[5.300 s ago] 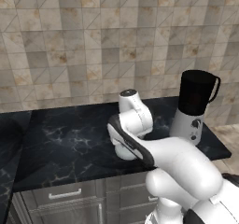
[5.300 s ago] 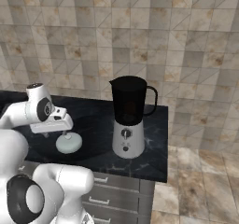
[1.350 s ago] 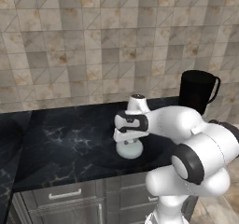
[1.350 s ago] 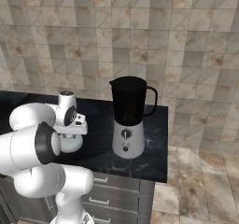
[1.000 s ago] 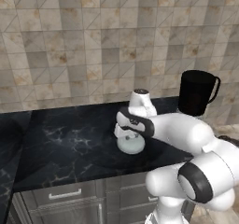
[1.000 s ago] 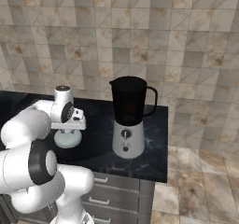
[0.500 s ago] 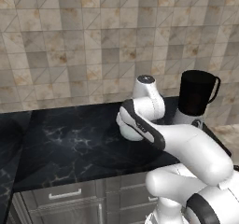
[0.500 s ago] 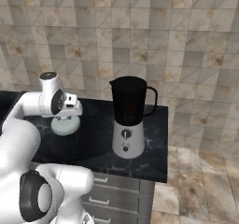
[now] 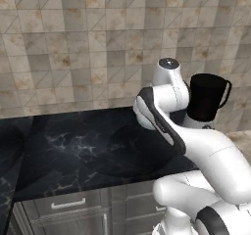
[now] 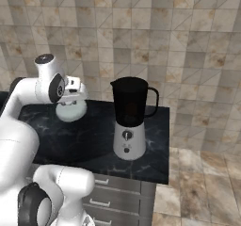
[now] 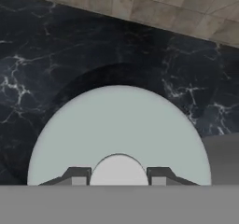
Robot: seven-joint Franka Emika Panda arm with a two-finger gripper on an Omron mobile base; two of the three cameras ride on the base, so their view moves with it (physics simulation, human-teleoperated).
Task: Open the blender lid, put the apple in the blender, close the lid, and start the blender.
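Note:
The blender [image 10: 128, 142] stands on the right part of the black counter, its dark jar [image 10: 131, 102] open at the top; the left base view shows the jar [image 9: 206, 98] behind my arm. My gripper [image 11: 118, 177] is shut on the small knob of the blender lid [image 11: 116, 134], a pale round disc. In the right base view the blender lid [image 10: 71, 110] hangs under my gripper [image 10: 71, 101], lifted above the counter to the left of the blender. Its shadow lies on the marble below. The apple is out of view.
The black marble counter [image 10: 89, 140] runs along a tiled wall, and its right end [image 10: 165, 145] drops off to the floor just beyond the blender. Grey drawers [image 9: 68, 207] sit below the counter front.
My arm has swung up and back with the lid held in the gripper. The lid has risen off the counter. The blender has not moved.

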